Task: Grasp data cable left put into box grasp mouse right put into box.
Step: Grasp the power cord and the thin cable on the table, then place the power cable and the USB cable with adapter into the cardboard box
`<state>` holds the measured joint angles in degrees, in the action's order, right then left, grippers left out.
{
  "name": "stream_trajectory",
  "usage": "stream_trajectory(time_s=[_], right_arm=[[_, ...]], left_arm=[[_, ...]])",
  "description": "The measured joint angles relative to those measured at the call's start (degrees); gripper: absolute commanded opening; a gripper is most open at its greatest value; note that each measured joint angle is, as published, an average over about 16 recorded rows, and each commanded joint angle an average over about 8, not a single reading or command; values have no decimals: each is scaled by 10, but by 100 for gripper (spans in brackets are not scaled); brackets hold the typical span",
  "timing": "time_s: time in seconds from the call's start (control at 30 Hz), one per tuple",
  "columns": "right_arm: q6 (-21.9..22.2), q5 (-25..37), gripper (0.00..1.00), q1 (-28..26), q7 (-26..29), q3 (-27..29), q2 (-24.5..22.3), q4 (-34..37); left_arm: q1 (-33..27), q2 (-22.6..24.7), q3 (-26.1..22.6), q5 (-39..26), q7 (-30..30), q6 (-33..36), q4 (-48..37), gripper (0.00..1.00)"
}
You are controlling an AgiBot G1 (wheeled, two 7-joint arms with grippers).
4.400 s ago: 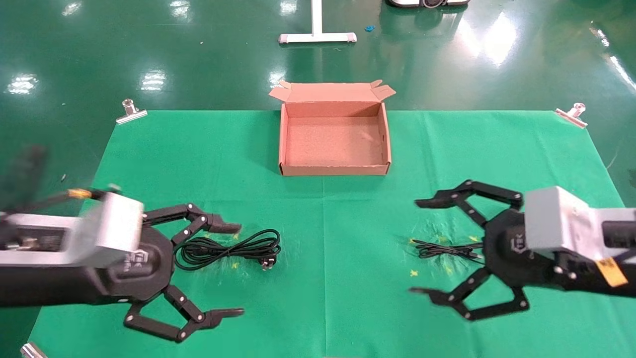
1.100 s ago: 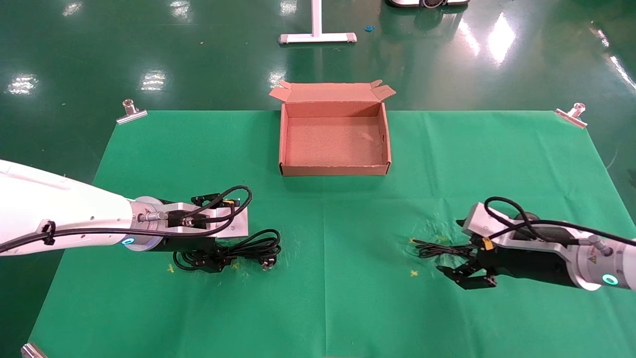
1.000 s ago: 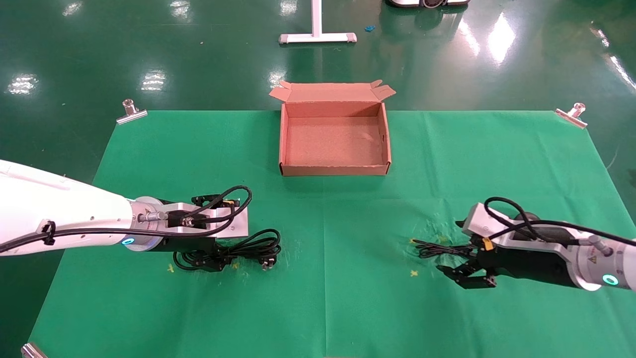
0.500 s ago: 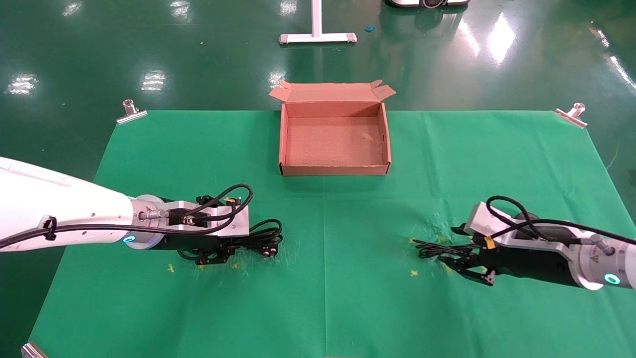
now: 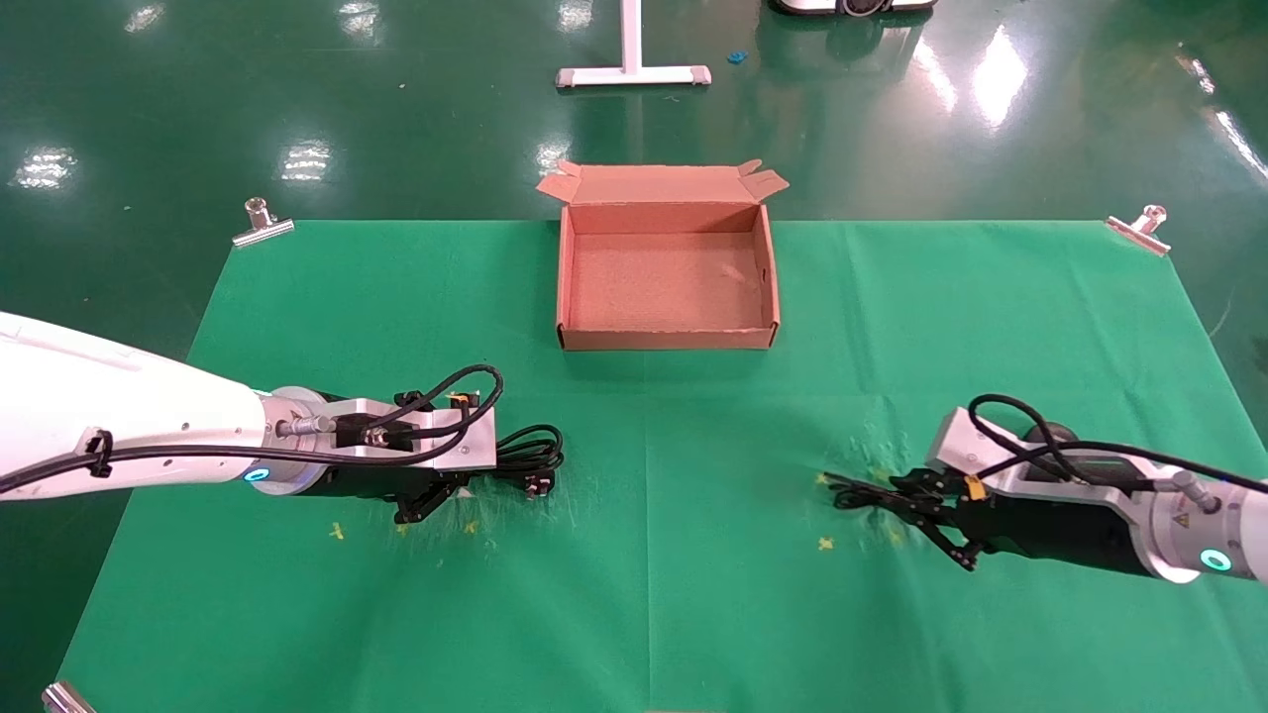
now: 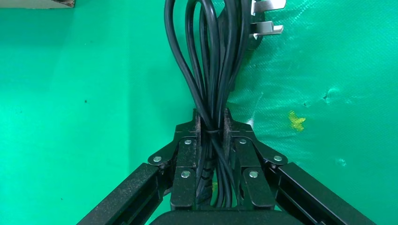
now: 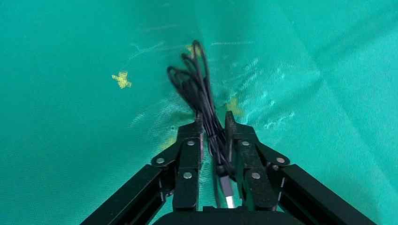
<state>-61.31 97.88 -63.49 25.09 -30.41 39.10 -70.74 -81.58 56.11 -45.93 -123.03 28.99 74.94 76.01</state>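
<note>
My left end effector [image 5: 433,492] sits low on the green table [image 5: 297,317], pinching a thick coiled black cord [image 6: 212,65] whose metal-pronged plug [image 6: 263,18] lies past my fingertips. No mouse body shows in any view. The open brown box [image 5: 666,340] rests at the table's far middle, well apart from both arms. My right end effector [image 5: 936,505] pinches a thin black data cable [image 7: 199,96] on the cloth.

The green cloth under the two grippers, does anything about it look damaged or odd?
Yes. The green cloth is scuffed and puckered beside the thin cable that the right gripper pinches, with yellow marks there. The left gripper clamps a power cord over a similar scuffed patch. The cardboard box looks intact.
</note>
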Motion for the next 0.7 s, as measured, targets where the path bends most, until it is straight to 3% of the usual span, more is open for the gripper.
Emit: stream_trajectory(time_s=[0.5, 0.7], right_arm=[[3, -20, 0, -16, 8, 20, -17, -5], [6, -32, 0, -30, 12, 34, -26, -12]], left_arm=[[-49, -31, 41, 118, -20, 65, 0, 0], [-72, -17, 54, 141, -39, 56, -13, 0]])
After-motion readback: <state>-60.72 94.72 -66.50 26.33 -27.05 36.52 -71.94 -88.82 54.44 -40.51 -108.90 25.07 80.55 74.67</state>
